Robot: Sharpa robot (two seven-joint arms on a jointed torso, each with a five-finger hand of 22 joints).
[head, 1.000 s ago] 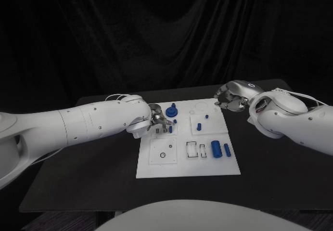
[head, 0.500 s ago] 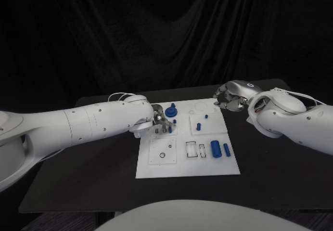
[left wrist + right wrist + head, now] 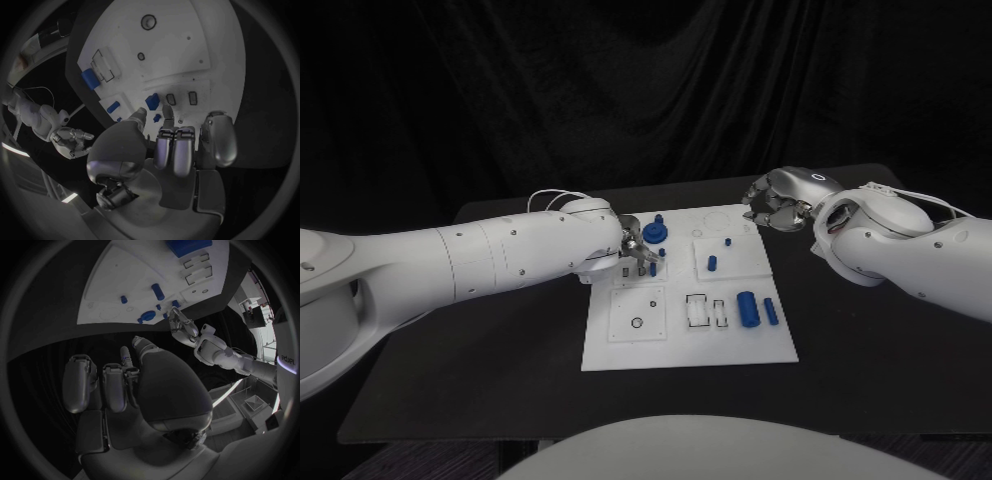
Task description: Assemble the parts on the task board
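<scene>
The white task board [image 3: 678, 340] lies in the middle of the table. My left hand [image 3: 635, 248] hovers over its far left part, fingers mostly curled in, holding nothing. In the left wrist view the thumb [image 3: 134, 120] ends right beside a short blue peg [image 3: 152, 101] that stands in the board [image 3: 187, 50]; I cannot tell if they touch. A round blue knob [image 3: 658, 232] stands next to that hand. My right hand [image 3: 777, 204] hangs off the board's far right corner, its fingers [image 3: 115, 385] curled in with nothing in them.
More blue parts are on the board: a small peg [image 3: 713, 264], a thick cylinder [image 3: 749, 308] and a slim bar [image 3: 772, 311] near the right edge. Outlined slots [image 3: 705, 312] and a round hole [image 3: 636, 322] lie nearer me. Black table [image 3: 473, 380] surrounds the board.
My left hand has barely moved and is still right beside the short peg. The right hand and the parts stay where they were.
</scene>
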